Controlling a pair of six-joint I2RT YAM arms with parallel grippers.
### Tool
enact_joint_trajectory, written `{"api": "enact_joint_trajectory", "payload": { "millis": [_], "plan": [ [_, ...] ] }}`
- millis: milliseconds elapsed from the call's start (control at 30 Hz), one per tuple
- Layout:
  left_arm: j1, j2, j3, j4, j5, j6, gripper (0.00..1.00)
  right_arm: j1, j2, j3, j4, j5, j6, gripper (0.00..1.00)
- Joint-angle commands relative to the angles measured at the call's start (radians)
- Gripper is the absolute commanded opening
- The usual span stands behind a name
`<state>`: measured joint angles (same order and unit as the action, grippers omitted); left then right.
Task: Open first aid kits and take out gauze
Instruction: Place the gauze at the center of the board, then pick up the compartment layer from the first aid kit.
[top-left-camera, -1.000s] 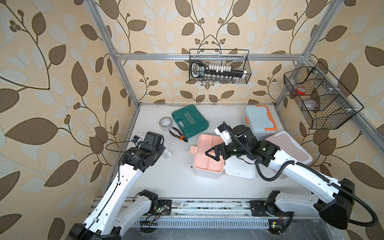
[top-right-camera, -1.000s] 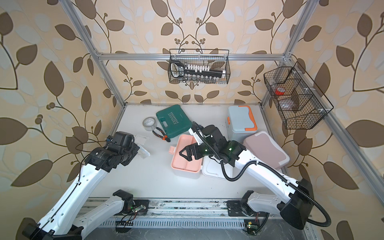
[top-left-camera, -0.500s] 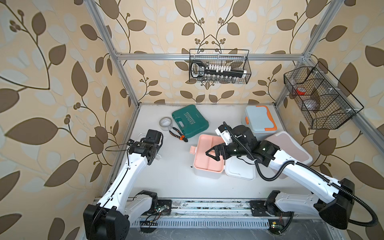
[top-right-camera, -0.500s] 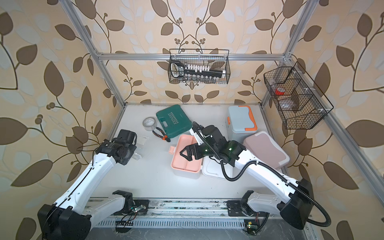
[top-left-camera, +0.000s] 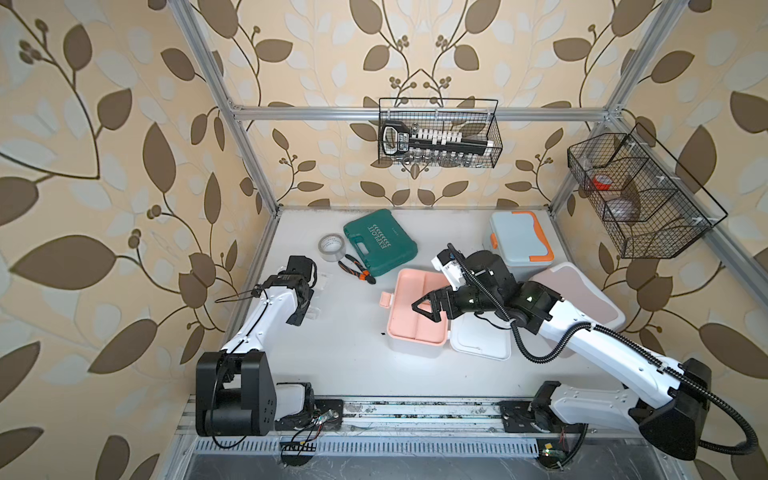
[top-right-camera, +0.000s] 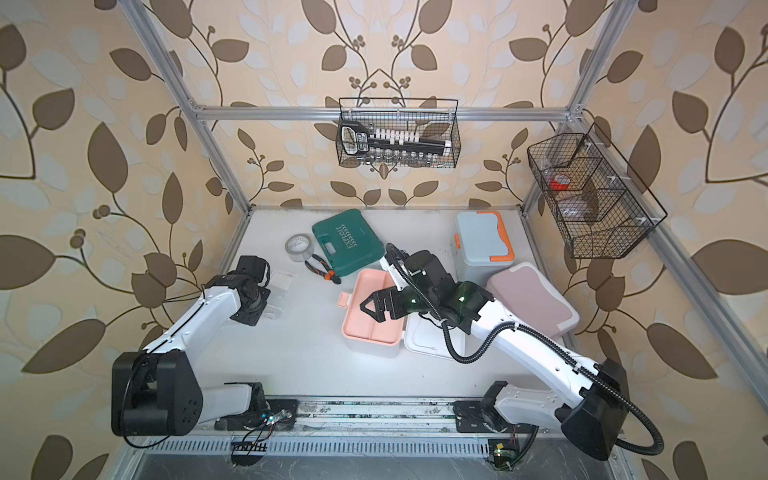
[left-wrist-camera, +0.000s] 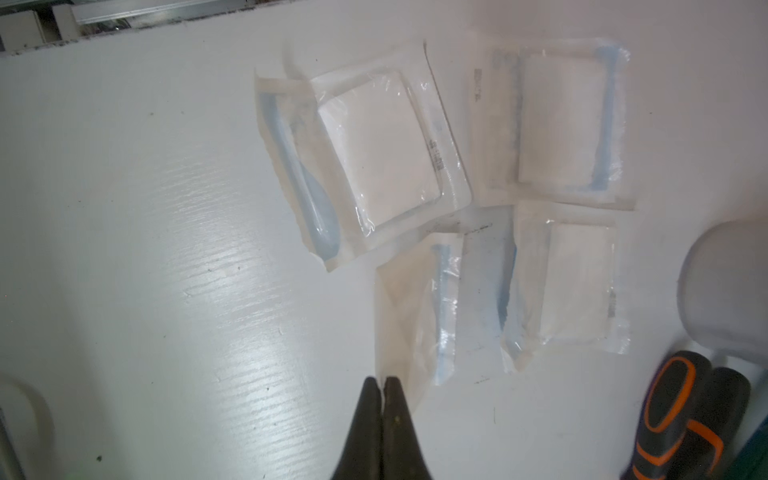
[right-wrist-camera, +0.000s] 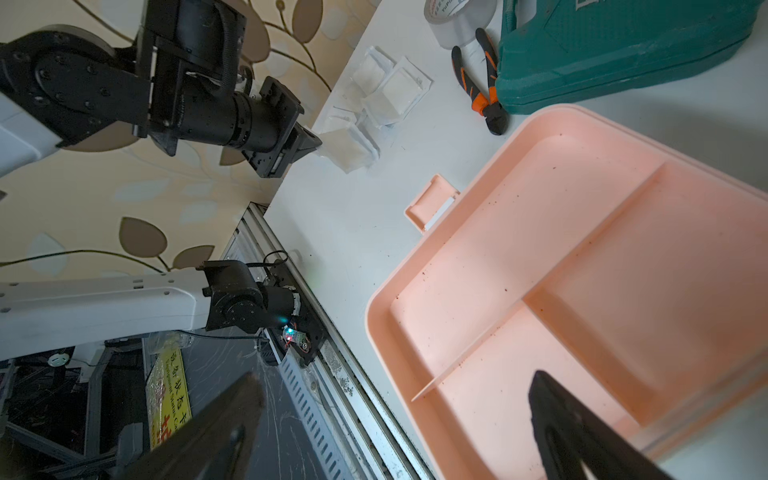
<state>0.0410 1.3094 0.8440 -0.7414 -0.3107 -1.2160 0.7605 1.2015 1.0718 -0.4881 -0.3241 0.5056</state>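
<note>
The white-and-peach first aid kit (top-left-camera: 417, 328) lies open mid-table, and its peach compartments (right-wrist-camera: 582, 266) are empty. My right gripper (top-left-camera: 424, 309) hangs open just above it, holding nothing. The light blue kit (top-left-camera: 519, 241) stands shut at the back right. The dusty pink kit (top-left-camera: 582, 299) lies shut behind my right arm. Several gauze packets (left-wrist-camera: 386, 153) lie together near the left wall. My left gripper (left-wrist-camera: 381, 380) is low over them, shut on the edge of one gauze packet (left-wrist-camera: 415, 311).
A green case (top-left-camera: 380, 247), a grey tape roll (top-left-camera: 331, 247) and orange-handled pliers (top-left-camera: 357, 270) lie behind the gauze. Wire baskets hang on the back wall (top-left-camera: 438, 133) and the right wall (top-left-camera: 640, 199). The metal rail (top-left-camera: 395, 411) runs along the front edge.
My left arm has swung down and back toward the gauze pile by the left wall, carrying a packet. The right arm has stayed still.
</note>
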Motion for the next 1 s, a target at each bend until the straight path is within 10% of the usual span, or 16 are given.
{"api": "enact_joint_trajectory", "payload": {
  "millis": [0, 100, 267, 667, 967],
  "plan": [
    [0.016, 0.037, 0.003, 0.03, 0.025, -0.014, 0.0, 0.006, -0.024, 0.016, -0.02, 0.009, 0.006, 1.0],
    [0.021, 0.052, 0.007, 0.019, 0.03, -0.009, 0.04, 0.006, -0.031, 0.007, -0.021, 0.009, 0.008, 1.0],
    [0.022, 0.022, 0.012, -0.03, 0.048, 0.012, 0.44, 0.005, -0.031, 0.002, -0.021, 0.012, 0.008, 0.99],
    [-0.037, -0.227, 0.051, -0.154, 0.164, 0.158, 0.93, 0.003, 0.057, 0.048, -0.038, 0.113, 0.014, 1.0],
    [-0.345, -0.215, 0.239, -0.175, 0.158, 0.324, 0.99, -0.025, 0.185, 0.089, -0.021, 0.232, 0.043, 1.0]
  ]
}}
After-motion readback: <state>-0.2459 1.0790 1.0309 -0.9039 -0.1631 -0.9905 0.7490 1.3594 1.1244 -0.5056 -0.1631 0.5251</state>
